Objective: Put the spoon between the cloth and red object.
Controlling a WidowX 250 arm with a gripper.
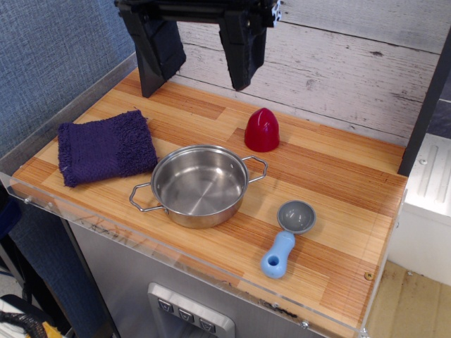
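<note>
The spoon (287, 238) lies flat near the front right of the wooden table, its light-blue handle pointing toward the front edge and its grey bowl toward the back. The dark purple cloth (106, 146) lies at the left. The red object (262, 129) stands upright toward the back, right of centre. My gripper (196, 81) hangs high above the back of the table, open and empty, its two black fingers (156, 53) wide apart, above the stretch between the cloth and the red object and far from the spoon.
A steel two-handled pot (199, 184) stands in the middle of the wooden table (338, 204), between the cloth and the spoon. A white plank wall runs along the back and a blue wall along the left. A clear strip edges the front.
</note>
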